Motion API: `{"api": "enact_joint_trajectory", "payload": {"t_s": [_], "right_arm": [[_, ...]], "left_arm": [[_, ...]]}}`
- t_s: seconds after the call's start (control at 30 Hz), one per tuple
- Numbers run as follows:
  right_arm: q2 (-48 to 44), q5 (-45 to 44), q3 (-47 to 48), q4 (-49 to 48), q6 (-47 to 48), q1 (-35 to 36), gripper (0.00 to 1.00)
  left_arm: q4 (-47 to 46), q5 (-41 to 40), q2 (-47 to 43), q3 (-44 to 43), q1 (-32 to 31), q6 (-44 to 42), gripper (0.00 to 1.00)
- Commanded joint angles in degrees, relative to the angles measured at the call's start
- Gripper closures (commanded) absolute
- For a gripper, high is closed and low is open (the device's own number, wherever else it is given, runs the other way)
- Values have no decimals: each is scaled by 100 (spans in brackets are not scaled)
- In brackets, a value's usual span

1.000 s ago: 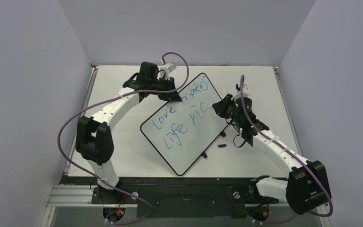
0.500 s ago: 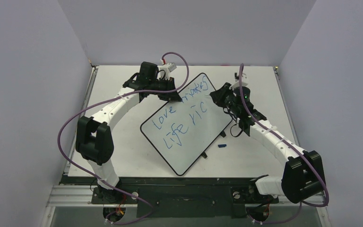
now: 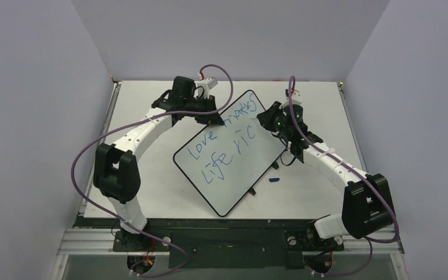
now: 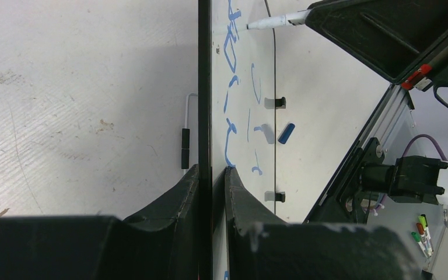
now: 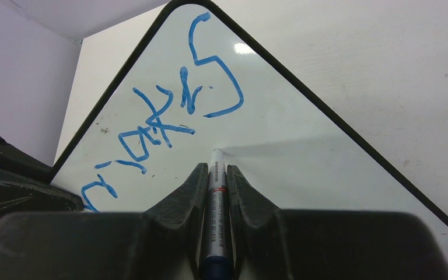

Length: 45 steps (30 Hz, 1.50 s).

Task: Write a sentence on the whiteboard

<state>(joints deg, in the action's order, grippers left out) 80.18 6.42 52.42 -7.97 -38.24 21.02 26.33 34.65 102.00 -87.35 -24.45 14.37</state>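
- The right gripper [image 5: 216,170] is clamped narrow on a marker [image 5: 217,201] that runs straight out between its fingers.
- The marker's tip touches the whiteboard [image 5: 315,157] just ahead of the fingers, on bare white short of the "s" ending the top line of the sentence [image 5: 169,114].
- The left gripper [image 4: 212,170] is closed on the board's black rim, one finger on each face.
- Only the left wrist view shows that grip. It sees the board edge-on, with blue letters running away from the fingers and the marker reaching in at the far end.
- Both wrist views show the tip on the board. From above, the right gripper covers the marker.
- Only the top view shows both lines whole: "love makes" over "life ric". The board lies slantwise on the table [image 4: 64,87], between the two grippers.
- A blue cap [image 4: 286,133] lies on the table just past the board's far edge from the left fingers, near a black foot [image 4: 275,102].
- Spare markers [image 4: 422,233] lie beyond the table's rail.
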Motion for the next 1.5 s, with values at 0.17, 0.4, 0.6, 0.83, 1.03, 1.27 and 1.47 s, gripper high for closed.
{"api": "enact_joint_trajectory", "payload": {"t_s": [0.17,0.4,0.6,0.83,1.03,1.27,1.47], "right_arm": [[20,-87,-63,-356,-17,-16,100],[-88,-88,-328,-329,-9,-23,100],[-330,-98,-645,-259,30,-18,100],[-721,-188,-1267,-119,119,-23,100],[-993,-255,-1517,-13,151,-22,100],[-940,-257,-1263,55,190,-26,100],[-766,-217,-964,67,206,-26,100]], "left_arm": [[505,-139,39,104,-326,-532,100],[504,-130,43,104,-324,-532,100],[513,-134,39,106,-326,-532,100],[507,-134,40,104,-332,-532,100],[506,-134,39,104,-348,-536,100],[514,-152,37,104,-350,-541,100],[513,-150,45,104,-350,-541,100]]}}
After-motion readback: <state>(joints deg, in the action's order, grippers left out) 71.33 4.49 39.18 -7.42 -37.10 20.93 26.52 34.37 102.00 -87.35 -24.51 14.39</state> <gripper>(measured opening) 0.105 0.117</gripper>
